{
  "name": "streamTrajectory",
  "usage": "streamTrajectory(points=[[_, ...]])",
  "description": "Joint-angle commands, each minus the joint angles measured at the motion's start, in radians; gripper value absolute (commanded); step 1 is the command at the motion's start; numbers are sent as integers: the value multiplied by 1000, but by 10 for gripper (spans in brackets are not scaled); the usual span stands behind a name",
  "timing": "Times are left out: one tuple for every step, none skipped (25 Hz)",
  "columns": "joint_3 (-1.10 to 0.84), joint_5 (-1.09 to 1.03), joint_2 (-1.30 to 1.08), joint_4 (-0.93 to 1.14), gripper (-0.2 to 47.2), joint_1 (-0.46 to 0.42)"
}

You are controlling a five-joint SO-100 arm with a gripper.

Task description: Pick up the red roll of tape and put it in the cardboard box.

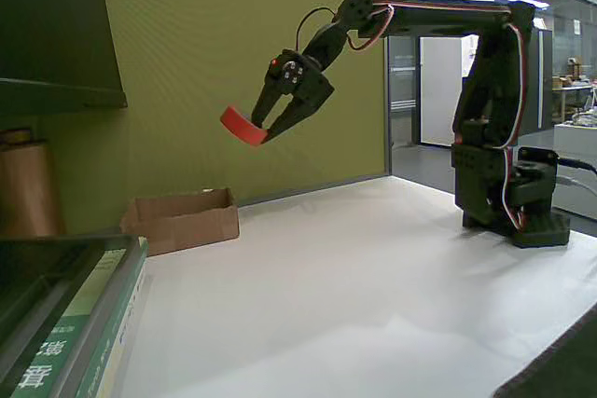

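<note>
Nearest the camera, a stack of books (79,333) fills the lower left corner of the fixed view, overlapping the white surface (373,295) at its left edge. Behind them stands a tall brown cylinder (28,188) under a dark shelf (56,34). The cardboard box (182,219) sits at the far left of the surface, against the green wall (233,44) (its top open). The black arm (485,109) stands at the far right and reaches leftward. Its claw (269,135) grips the red roll of tape (242,125) in the air, well above the surface, up and to the right of the box. Wide bare surface lies between box and arm base.
</note>
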Motion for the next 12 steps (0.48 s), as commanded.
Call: streamTrajectory(points=[[-81,-17,-28,-18,1,0],[-107,-20,-57,-18,1,-3],[-137,-20,-91,-20,1,-3],[-167,-20,-123,-20,1,-5],[-199,-20,-158,-20,1,-5],[-233,-21,-193,-20,1,-3],[-272,-21,-230,-20,1,0],[-313,-20,-267,-20,1,2],[-351,-20,-302,-21,1,5],[-390,-20,-336,-23,1,6],[-422,-20,-367,-29,1,8],[-449,-20,-391,-35,1,8]])
